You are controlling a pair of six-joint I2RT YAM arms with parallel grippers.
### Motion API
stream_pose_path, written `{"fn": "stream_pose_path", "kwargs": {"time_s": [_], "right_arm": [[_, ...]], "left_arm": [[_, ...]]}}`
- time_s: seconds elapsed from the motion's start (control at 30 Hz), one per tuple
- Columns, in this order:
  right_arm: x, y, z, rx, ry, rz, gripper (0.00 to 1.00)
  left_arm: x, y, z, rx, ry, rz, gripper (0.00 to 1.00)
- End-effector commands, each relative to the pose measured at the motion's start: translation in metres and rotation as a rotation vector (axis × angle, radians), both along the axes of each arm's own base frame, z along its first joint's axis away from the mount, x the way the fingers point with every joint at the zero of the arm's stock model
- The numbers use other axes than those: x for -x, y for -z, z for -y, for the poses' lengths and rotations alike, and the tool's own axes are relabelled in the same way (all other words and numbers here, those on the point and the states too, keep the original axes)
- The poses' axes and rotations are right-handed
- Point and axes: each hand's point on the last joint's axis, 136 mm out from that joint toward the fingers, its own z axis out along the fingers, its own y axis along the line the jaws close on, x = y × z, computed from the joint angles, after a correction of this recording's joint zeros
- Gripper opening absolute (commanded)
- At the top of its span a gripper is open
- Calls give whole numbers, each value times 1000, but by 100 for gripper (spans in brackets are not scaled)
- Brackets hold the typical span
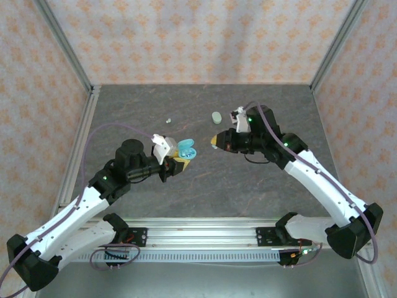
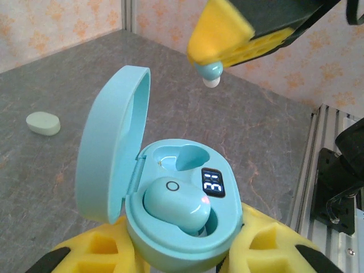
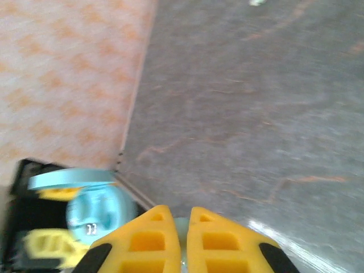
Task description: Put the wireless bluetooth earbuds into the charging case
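Note:
My left gripper (image 1: 175,162) is shut on the open pale blue charging case (image 2: 170,239), lid (image 2: 111,142) tipped back. One pale blue earbud (image 2: 176,205) sits in the case's near slot. The far slot (image 2: 183,158) is empty. My right gripper (image 1: 214,141) hovers just right of the case and above it, shut on a second pale blue earbud (image 2: 209,70), whose white tip points down below the yellow fingertips (image 2: 224,37). In the right wrist view the earbud (image 3: 181,226) peeks between the closed fingers (image 3: 151,239), with the case (image 3: 94,211) at lower left.
A closed whitish-green case (image 1: 216,117) lies on the grey table behind the right gripper, also in the left wrist view (image 2: 43,123). A tiny whitish-green earbud (image 1: 168,120) lies loose to its left. Patterned walls enclose the table; a metal rail (image 1: 205,230) runs along the near edge.

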Motion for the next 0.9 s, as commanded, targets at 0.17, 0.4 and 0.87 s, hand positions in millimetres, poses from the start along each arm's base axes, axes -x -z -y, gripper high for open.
{"fn": "stream_pose_path", "kwargs": {"time_s": [0.17,0.4,0.87], "right_arm": [[23,-59,-47,-157,-162,197,8],[26,-45,-57,-135,-208,195,8],[27,-31,-61,-108,-232,186,8]], "left_arm": [[4,-27,5,57,30,54,4],[5,-33,6,64,36,62,3],[8,-41,6,89,45,67,3]]}}
